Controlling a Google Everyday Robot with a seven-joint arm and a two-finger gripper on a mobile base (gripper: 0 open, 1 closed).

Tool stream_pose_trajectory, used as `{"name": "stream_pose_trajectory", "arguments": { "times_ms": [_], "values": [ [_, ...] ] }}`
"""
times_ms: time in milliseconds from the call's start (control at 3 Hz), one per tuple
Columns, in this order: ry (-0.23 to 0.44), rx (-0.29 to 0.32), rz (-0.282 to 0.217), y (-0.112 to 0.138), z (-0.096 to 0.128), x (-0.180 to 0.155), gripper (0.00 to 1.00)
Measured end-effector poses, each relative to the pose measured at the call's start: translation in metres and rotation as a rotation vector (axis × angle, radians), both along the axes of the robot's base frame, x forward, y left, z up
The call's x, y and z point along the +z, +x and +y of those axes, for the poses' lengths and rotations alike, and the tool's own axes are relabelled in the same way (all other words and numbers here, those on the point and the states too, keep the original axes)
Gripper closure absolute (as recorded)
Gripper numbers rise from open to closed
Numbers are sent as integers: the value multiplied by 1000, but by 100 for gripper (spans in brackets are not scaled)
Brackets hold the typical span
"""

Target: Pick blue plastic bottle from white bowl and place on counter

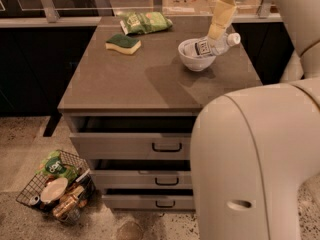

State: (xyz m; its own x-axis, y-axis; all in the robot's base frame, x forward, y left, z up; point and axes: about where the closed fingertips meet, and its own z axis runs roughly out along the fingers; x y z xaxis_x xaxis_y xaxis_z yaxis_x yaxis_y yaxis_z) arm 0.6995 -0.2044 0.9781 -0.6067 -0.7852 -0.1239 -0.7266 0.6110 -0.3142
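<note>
The clear plastic bottle [210,46] with a white cap and a printed label lies across the white bowl [196,59], its cap end sticking out past the right rim. The bowl stands on the grey-brown counter [150,79] at the back right. My gripper [218,29], with pale yellow fingers, hangs from above right over the bottle's middle, its tips at or just above the bottle.
A green and yellow sponge [123,43] and a green snack bag [145,22] lie at the counter's back. A wire basket [57,186] of clutter sits on the floor at the left. My arm's large cream body [255,164] fills the lower right.
</note>
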Motion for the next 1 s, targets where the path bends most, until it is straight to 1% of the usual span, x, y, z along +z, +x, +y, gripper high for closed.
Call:
{"name": "stream_pose_trajectory", "arguments": {
  "times_ms": [333, 667, 1000],
  "values": [
    [12, -33, -23, 8, -1, 6, 0],
    [67, -50, 7, 8, -3, -11, 0],
    [129, -64, 58, 6, -5, -35, 0]
  ]
}}
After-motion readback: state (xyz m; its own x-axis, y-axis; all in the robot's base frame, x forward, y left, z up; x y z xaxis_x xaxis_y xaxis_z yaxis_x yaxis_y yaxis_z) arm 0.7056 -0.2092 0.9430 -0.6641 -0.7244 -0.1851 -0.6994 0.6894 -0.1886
